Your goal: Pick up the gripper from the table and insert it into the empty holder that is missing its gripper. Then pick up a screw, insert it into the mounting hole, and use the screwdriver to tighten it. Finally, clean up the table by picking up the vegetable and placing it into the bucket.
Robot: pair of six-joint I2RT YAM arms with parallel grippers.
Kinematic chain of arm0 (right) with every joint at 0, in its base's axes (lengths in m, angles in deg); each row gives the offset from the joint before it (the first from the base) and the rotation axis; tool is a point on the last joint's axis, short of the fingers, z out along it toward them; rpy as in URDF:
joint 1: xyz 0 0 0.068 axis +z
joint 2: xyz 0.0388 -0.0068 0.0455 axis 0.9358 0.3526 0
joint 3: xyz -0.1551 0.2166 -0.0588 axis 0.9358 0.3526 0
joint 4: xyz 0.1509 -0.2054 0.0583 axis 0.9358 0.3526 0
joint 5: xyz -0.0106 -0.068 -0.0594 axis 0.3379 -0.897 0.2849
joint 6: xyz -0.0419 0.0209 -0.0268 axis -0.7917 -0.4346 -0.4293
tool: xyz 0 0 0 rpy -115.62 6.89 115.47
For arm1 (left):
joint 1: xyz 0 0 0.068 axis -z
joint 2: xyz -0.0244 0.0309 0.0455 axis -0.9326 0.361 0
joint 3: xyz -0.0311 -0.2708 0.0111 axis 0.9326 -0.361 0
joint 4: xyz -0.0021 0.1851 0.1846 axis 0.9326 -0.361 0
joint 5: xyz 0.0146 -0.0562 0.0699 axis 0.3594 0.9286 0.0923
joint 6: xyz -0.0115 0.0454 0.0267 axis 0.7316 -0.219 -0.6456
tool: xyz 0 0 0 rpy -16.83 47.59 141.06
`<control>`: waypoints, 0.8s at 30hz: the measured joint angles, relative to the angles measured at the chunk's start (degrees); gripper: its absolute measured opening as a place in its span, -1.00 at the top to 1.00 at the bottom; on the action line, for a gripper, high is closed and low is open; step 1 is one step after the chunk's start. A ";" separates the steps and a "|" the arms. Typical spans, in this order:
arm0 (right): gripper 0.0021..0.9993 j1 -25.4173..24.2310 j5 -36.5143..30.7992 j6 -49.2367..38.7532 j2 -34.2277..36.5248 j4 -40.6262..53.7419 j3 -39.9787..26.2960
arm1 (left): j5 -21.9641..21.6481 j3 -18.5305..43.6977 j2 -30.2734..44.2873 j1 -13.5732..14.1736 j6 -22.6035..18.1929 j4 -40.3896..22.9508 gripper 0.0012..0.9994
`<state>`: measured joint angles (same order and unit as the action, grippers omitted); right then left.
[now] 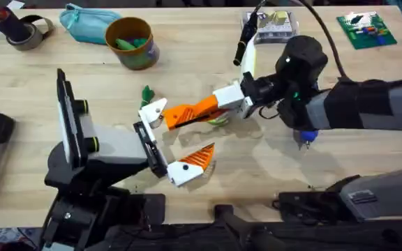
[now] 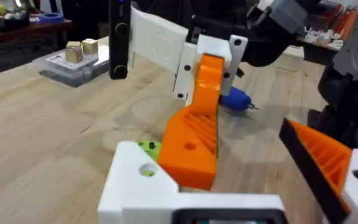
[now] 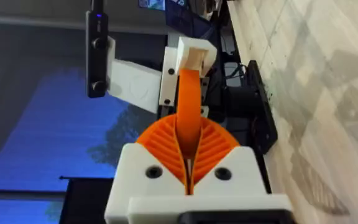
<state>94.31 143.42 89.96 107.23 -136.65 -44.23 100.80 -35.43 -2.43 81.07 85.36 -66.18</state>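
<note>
The orange fingertip [image 1: 190, 111] is clenched by the right gripper [image 1: 223, 104] and pressed against the left gripper's [image 1: 169, 139] bare white holder [image 1: 153, 110]; that gripper is spread wide. Green vegetables [image 1: 128, 44] are held in the bucket [image 1: 132, 43], well beyond both on the desk [image 1: 257, 167].

Mid table [image 1: 40, 77]: right gripper [image 1: 223, 100] reaches in from the right w/ the gripper [image 1: 190, 111] btwn its pads, tip touching the holder [image 1: 153, 109] on the left arm. Bucket [image 1: 132, 42] sits behind-left, veg inside. Screwdriver [image 1: 306, 136] under the right arm.

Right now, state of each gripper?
Left gripper: open, holding nothing.
Right gripper: shut on the orange gripper tip.
</note>
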 joint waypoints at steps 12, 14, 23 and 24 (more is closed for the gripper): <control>0.97 1.13 -0.93 0.76 1.01 0.03 0.00 | 0.00 0.00 0.00 0.00 0.20 0.00 -0.98; 0.97 1.13 -0.95 0.84 1.01 0.01 0.00 | 0.00 0.00 0.00 0.00 0.22 0.00 -0.98; 0.97 1.13 -1.07 1.32 1.01 -1.06 0.00 | 0.00 0.00 0.00 0.00 0.20 0.00 -0.98; 0.97 1.13 -1.15 1.38 1.01 -1.66 0.00 | -0.01 0.00 0.00 0.00 0.19 0.01 -0.98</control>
<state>95.44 142.27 91.34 108.24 -138.31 -44.23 100.80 -35.43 -2.43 81.07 85.55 -66.17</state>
